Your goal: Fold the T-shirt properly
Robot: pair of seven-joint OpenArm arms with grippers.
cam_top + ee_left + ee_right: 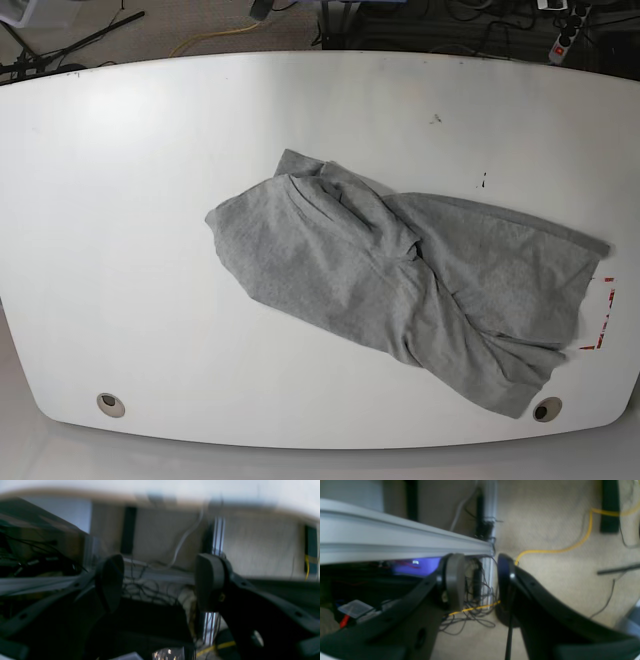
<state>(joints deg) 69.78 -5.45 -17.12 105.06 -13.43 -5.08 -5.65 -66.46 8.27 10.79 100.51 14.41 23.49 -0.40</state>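
The T-shirt [400,275] is lying crumpled and unfolded on the table [150,200]; left gripper [160,582] and right gripper [480,580] are hanging released, empty.

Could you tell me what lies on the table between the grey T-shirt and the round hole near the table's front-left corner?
Nothing: in the base view the white table is bare between the T-shirt and the hole.

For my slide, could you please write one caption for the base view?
Crumpled grey T-shirt lying unfolded on the white table, with neither arm in view.
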